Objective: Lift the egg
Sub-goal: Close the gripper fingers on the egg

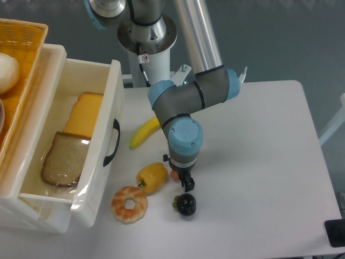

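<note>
Fingers point(183, 182) point straight down at the bench point(259, 162), mostly hidden under the blue wrist joint; one dark fingertip shows below it, and whether they are open or closed cannot be told from this view. Touching or just beside that dark tip, on its left, a small sliver of the egg point(175, 175) peeks out, pinkish-orange, resting on the bench; whether the fingers have it between them cannot be told. Just left of the egg lies the yellow pepper point(152, 177), close enough that they look nearly in contact. Just below the fingers sits the dark fruit point(186, 204), apart from the tip by a narrow gap. Lower left of the pepper lies the donut point(129, 204), glazed tan with a hole. Above the pepper, a banana point(144, 132) lies slanted, its upper end hidden behind the arm point(188, 100), which bends from a gray elbow down to the wrist. At the left edge of the bench stands a white bin point(102, 156) with a black handle, holding a bread slice point(64, 158) and a cheese block point(83, 114) behind it. Farther left, a wicker basket point(24, 48) holds a pale ball point(6, 71).
</note>
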Controlling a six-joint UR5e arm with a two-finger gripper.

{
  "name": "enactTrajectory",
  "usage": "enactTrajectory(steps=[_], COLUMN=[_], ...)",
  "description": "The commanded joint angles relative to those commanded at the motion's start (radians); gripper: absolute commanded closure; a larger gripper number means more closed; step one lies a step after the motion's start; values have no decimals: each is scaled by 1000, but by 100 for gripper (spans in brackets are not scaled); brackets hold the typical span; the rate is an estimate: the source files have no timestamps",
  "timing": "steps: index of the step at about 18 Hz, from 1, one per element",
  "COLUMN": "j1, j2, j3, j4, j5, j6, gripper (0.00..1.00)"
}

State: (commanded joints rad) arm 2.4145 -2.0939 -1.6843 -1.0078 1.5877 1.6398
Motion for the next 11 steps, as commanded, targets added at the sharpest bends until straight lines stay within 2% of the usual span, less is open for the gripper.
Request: enactTrajectory(steps=[7,11], j1=[0,0], j2=[0,5], j3=[2,32], j4=[-2,-5], j5=[0,0], j6=[2,3], gripper=[53,56])
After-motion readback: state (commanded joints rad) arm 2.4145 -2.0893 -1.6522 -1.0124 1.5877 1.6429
